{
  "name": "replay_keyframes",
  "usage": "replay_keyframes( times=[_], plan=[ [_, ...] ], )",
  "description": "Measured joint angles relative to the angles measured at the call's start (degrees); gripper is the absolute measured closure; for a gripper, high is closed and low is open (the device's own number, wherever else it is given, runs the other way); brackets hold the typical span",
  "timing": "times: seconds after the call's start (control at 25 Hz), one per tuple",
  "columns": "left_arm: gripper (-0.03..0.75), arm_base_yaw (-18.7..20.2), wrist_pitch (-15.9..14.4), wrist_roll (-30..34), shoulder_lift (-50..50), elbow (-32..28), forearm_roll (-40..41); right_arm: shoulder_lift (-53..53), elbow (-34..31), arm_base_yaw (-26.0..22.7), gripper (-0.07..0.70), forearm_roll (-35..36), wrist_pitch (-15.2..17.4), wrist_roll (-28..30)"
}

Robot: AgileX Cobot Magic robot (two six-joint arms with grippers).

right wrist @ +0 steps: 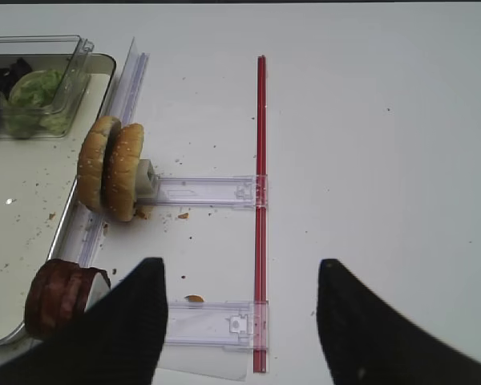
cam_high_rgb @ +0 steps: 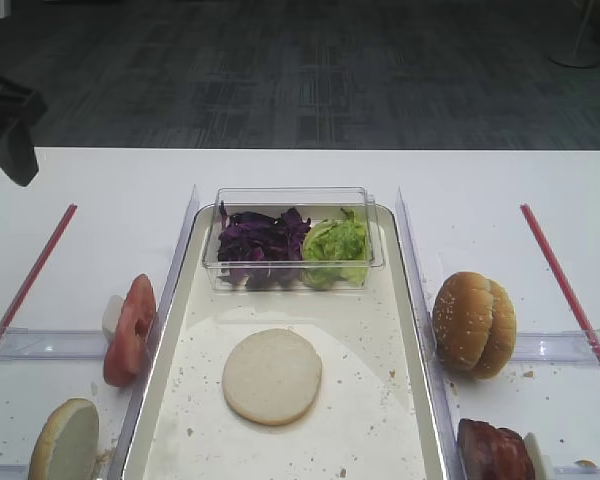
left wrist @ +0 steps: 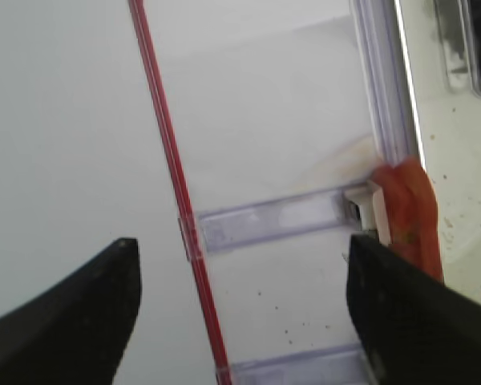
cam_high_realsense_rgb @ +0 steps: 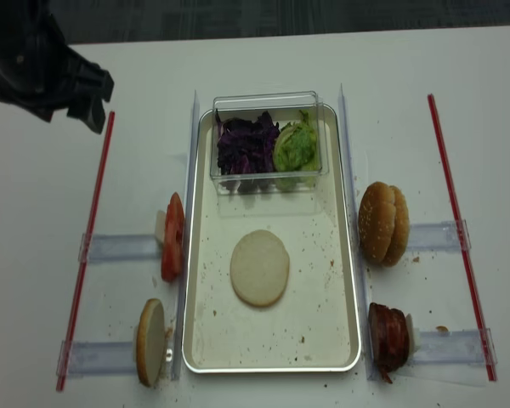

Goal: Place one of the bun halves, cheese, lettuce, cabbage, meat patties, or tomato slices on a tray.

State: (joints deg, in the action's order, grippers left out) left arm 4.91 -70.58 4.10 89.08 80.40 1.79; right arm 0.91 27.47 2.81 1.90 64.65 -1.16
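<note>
- One bun half (cam_high_rgb: 272, 376) lies flat in the middle of the tray (cam_high_rgb: 410, 330), cut face up, touched by nothing.
- The clear box (cam_high_rgb: 292, 238) sits at the tray's far end with cabbage (cam_high_rgb: 260, 243) in its left part and lettuce (cam_high_rgb: 337, 250) in its right.
- Tomato slices (cam_high_rgb: 130, 328) stand on edge just outside the tray's left rim, against a small white stop.
- A second bun half (cam_high_realsense_rgb: 150, 342) stands on edge nearer the front left corner.
- Sesame buns (cam_high_rgb: 473, 323) stand on edge off the right rim, with meat patties (cam_high_realsense_rgb: 388, 338) in front of them.
- No cheese can be made out in any view.
- The left gripper (left wrist: 240, 305) hangs high over the table's far left, well apart from the food; its fingers (left wrist: 72, 309) are spread wide with nothing between them.
- Its wrist view looks down on the red strip (left wrist: 172, 184) and the tomato at the right edge.
- The right gripper (right wrist: 240, 321) hovers over bare table beside the right red strip (right wrist: 261, 208), fingers (right wrist: 124, 329) apart and empty.
- Judged from this, one item is down and a fresh pick is in hand, nothing gripped yet.
- The tomato looks the likeliest left-side target.
- The left gripper would need to travel toward the tray, drop over the slices and line its fingers across one slice's thickness.
- The slices lean together, so separating a single one cleanly may be the tricky part.
</note>
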Motion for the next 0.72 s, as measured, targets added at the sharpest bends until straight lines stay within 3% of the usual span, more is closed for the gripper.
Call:
replay_keyframes(
  times=[0.72],
  plan=[
    [0.223, -0.1, -0.5, 0.0, -32.6, -23.0, -2.6, 0.0, 0.0, 0.0, 0.186, 0.0, 0.0, 0.0]
  ],
)
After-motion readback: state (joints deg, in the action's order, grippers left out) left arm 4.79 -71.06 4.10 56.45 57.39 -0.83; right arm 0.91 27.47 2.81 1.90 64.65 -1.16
